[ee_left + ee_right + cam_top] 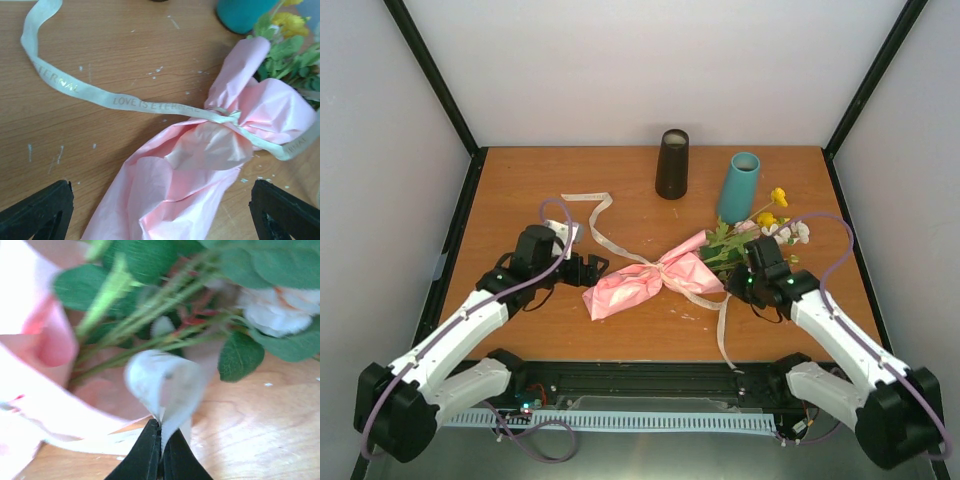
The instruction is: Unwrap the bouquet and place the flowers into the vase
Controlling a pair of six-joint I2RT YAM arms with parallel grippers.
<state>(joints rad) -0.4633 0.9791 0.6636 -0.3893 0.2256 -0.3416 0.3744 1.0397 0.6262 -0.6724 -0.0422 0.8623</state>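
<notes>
Right wrist view: the ribbon (162, 380) loops up out of the right gripper (160, 432), jaws pinched shut on it, probably to tug the knot (227, 117) loose. The bouquet (655, 282) lies on the table (520, 200) just ahead of it, flowers (280, 310) beyond. That arm reaches forward, wrist low. The left gripper (592, 268), spread wide and empty, hovers at the pink paper (190, 170)'s tail end.

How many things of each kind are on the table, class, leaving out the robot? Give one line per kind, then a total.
Vases: 2 (black vase, teal vase)
Bouquet: 1
Ribbon: 1
Total: 4
</notes>
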